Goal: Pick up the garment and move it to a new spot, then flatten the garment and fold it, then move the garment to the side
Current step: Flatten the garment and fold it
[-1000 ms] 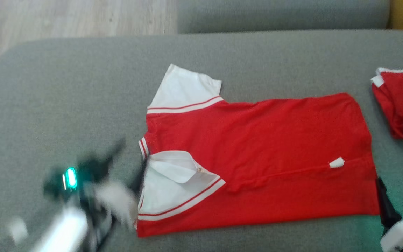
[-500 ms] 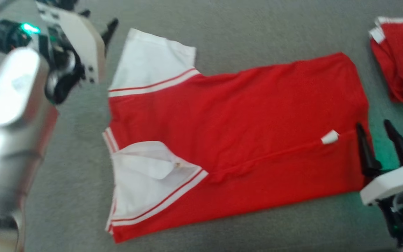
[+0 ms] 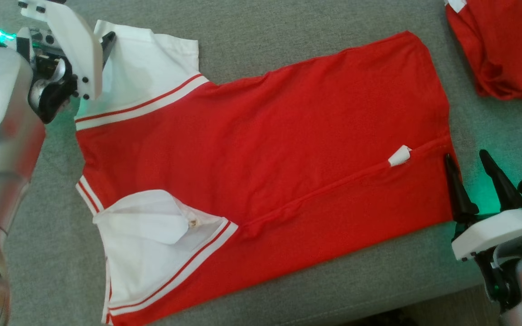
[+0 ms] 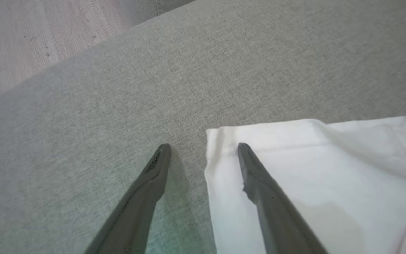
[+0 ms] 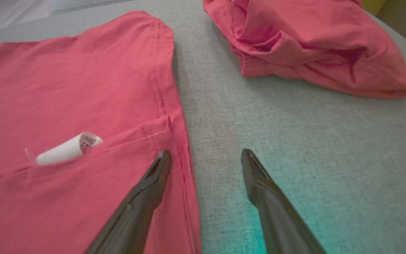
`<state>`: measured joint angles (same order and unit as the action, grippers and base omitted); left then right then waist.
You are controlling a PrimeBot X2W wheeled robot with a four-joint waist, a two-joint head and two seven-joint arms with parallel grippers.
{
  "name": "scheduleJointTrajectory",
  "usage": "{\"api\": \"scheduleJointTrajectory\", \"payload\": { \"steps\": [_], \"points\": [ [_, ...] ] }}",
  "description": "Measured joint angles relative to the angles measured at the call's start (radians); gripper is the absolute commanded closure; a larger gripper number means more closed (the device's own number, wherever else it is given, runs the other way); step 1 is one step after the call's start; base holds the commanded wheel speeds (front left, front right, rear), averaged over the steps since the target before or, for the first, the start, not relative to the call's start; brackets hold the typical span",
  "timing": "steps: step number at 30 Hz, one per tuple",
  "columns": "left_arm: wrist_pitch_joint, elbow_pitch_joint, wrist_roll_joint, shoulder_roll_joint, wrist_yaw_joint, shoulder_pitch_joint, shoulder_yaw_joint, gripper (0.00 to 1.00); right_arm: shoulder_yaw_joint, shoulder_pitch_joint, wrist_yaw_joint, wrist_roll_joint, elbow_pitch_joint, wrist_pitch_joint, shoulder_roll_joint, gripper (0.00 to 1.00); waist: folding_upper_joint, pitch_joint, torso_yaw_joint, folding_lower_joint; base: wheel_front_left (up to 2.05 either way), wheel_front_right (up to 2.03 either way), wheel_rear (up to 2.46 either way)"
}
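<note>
Grey sofa cushion [image 3: 288, 27], limp light garment [image 3: 265, 136]: left gripper [image 4: 203, 148] gapes astride its ten-o'clock sleeve [image 4: 312, 158], right gripper [image 5: 206, 153] astride its three-o'clock hem [image 5: 174, 106], likely the corners to pinch.

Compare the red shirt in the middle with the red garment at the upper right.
The middle shirt lies spread flat; the upper-right garment is bunched and wrinkled. The middle shirt shows white sleeves; the upper-right garment shows almost all red. Both are red, on the grey cushion.

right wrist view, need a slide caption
Open right gripper astride the hem of a flat red shirt, crumpled red garment beyond on grey fabric cushion
</note>
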<state>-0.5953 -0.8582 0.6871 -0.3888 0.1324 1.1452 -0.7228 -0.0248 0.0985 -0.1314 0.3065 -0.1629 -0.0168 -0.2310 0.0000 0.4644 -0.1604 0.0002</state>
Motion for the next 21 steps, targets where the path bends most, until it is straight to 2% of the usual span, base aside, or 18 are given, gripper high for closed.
{"api": "scheduleJointTrajectory", "payload": {
  "steps": [5,6,8,10,11,21],
  "points": [
    [0.017,-0.030,0.036,0.000,0.000,0.015,-0.024,0.00,0.010,0.001,0.000,0.000,-0.024,0.009,0.003,0.00,0.0000,0.001,-0.003,-0.0002,0.00,0.00,0.00],
    [0.018,-0.032,0.044,0.000,0.000,0.015,-0.031,0.04,0.013,0.003,0.000,0.000,-0.030,0.010,0.004,0.00,0.0000,0.000,-0.002,-0.0002,0.00,0.00,0.00],
    [0.042,-0.028,0.056,-0.001,0.000,0.015,-0.054,0.57,0.020,0.010,0.000,-0.005,-0.043,0.010,0.007,0.00,0.0000,0.000,-0.001,-0.0002,0.00,0.00,0.00],
    [0.076,-0.020,0.066,0.002,0.000,0.015,-0.071,0.96,0.028,0.021,0.000,-0.011,-0.048,0.010,0.010,0.00,0.0000,0.001,0.001,-0.0002,0.00,0.00,0.00],
    [0.088,-0.016,0.078,0.002,0.000,0.015,-0.079,1.00,0.033,0.024,0.000,-0.012,-0.048,0.010,0.010,0.00,0.0000,0.004,0.002,-0.0003,0.00,0.00,0.00],
    [0.162,0.011,0.135,-0.018,0.000,0.030,-0.200,1.00,0.006,0.105,0.000,0.012,-0.017,-0.006,0.006,0.00,0.0000,0.003,0.024,-0.0002,0.00,0.00,0.00]
  ]
}}
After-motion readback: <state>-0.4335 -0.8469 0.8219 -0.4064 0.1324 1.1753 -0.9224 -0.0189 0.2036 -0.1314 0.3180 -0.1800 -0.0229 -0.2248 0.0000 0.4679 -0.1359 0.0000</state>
